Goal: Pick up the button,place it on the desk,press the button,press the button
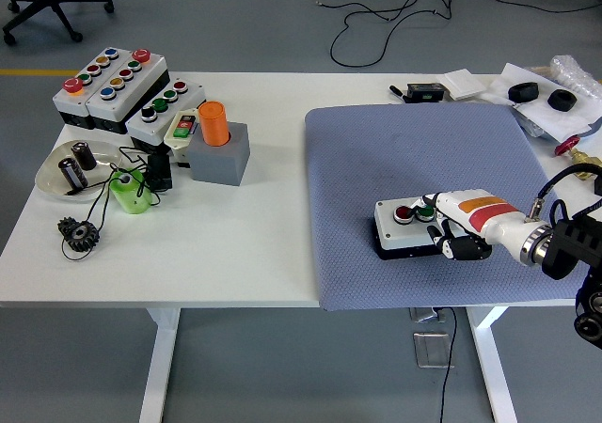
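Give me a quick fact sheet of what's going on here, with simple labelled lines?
Working hand: right robot hand, reaching in from the right
Holding: small button box, fingers wrapped around its right end
Buttons on box: one red, one green
Box rests on: grey mat on the white table
Other hand: not in view
Left side of table: three larger button boxes, orange cylinder, black gear

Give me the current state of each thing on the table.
Button box: flat on the mat, robot hand on its right end.
Red button: uncovered.
Green button: a fingertip at it.
Right robot hand: fingers curled round the box's right end.
Mat: spread flat.
Orange cylinder: upright on the grey block.
Gear: lying flat.
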Motion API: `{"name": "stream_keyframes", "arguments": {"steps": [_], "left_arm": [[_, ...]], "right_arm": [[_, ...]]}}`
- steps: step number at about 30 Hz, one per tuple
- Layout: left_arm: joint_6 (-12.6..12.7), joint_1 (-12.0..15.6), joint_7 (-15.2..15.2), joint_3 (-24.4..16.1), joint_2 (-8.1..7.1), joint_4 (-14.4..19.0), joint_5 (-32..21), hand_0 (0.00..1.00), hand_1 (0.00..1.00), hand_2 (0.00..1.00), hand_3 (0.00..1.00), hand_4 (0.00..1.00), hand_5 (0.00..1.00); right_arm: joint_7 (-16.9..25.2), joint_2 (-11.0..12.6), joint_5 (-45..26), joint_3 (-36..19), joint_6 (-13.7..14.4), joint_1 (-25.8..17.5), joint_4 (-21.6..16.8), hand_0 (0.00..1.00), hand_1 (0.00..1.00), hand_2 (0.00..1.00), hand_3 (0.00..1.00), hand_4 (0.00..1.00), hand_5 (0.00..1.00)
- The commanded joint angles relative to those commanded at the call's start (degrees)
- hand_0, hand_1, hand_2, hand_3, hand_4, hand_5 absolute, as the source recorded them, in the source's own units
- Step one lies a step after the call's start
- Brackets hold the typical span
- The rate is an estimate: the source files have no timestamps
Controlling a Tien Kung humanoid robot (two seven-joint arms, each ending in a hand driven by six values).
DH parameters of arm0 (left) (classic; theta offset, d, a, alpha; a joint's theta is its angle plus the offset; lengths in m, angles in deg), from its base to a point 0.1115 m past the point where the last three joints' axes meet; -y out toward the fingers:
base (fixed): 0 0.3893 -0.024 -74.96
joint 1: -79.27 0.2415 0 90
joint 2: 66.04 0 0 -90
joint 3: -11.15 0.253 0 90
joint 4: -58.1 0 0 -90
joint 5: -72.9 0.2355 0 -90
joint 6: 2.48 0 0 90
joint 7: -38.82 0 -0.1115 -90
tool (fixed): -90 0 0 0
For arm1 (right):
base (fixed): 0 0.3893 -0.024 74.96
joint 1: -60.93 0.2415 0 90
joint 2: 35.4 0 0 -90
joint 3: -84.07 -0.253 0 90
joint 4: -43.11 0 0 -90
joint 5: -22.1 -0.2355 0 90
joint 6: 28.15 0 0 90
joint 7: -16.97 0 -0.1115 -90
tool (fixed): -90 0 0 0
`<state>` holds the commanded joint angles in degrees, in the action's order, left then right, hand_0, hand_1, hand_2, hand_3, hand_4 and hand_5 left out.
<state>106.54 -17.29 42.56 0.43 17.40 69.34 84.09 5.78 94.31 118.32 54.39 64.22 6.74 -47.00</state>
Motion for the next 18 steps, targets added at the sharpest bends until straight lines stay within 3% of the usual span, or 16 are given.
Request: {"name": "stream_keyframes", "arguments": {"steps": [8, 16, 17, 18], "left_arm": [[0.0, -0.1, -0.1, -0.4, -0.02, 0.0, 0.2, 0.604, 0.539, 0.493, 0.445, 0.283, 0.980], [0.0, 0.0, -0.1, -0.4, 0.05, 0.0, 0.3, 0.604, 0.539, 0.493, 0.445, 0.285, 0.982], [0.0, 0.0, -0.1, -0.4, 0.06, 0.0, 0.3, 0.604, 0.540, 0.494, 0.444, 0.284, 0.979], [0.0, 0.0, -0.1, -0.4, 0.07, 0.0, 0.3, 0.604, 0.540, 0.494, 0.444, 0.284, 0.979]], "right_arm": [[0.6, 0.5, -0.4, -3.0, 0.7, -0.4, -1.0, 0.141, 0.002, 0.092, 0.731, 0.374, 0.002], [1.6, 1.8, -3.0, -9.8, 1.1, -2.4, -1.9, 0.143, 0.002, 0.092, 0.733, 0.376, 0.002], [1.9, 1.9, -4.4, -11.0, 1.2, -2.9, -1.7, 0.193, 0.002, 0.124, 0.743, 0.440, 0.002], [2.6, 2.0, -5.8, -12.2, 1.9, -3.7, -1.1, 0.193, 0.002, 0.124, 0.743, 0.440, 0.002]]}}
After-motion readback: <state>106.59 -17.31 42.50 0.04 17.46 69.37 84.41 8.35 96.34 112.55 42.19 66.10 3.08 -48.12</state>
